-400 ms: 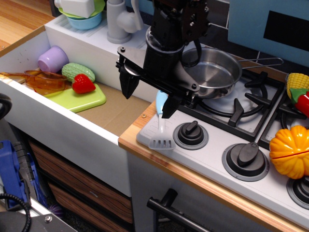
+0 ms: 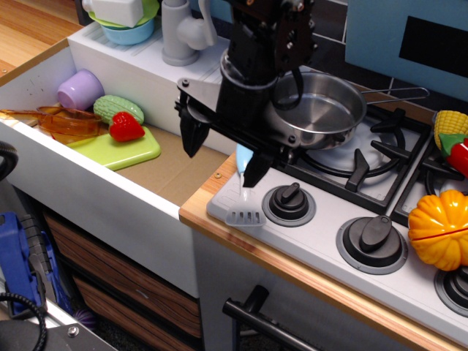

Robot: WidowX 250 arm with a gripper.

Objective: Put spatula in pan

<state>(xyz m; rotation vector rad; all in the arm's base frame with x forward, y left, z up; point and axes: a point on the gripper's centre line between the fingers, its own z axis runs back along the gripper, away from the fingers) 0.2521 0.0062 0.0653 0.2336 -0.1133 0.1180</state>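
Note:
The spatula (image 2: 244, 205) lies on the front left corner of the toy stove, grey slotted blade toward the front edge, light blue handle pointing back. My gripper (image 2: 224, 155) hangs open just above it, jaws spread wide. The right finger (image 2: 255, 170) covers the upper end of the handle, and the left finger (image 2: 192, 136) hangs over the sink edge. The shiny steel pan (image 2: 325, 110) sits on the back left burner just behind the gripper, its wire handle pointing right. The pan holds nothing that I can see.
Black stove knobs (image 2: 290, 201) stand right of the spatula. An orange pumpkin (image 2: 440, 228) and corn (image 2: 450, 128) are at the right. The sink at the left holds a green board (image 2: 121, 150), strawberry, purple cup (image 2: 80, 88) and orange utensils (image 2: 62, 121). A grey faucet (image 2: 179, 33) stands behind.
The gripper has dropped slightly toward the spatula handle, still open. The spatula and the pan have not moved.

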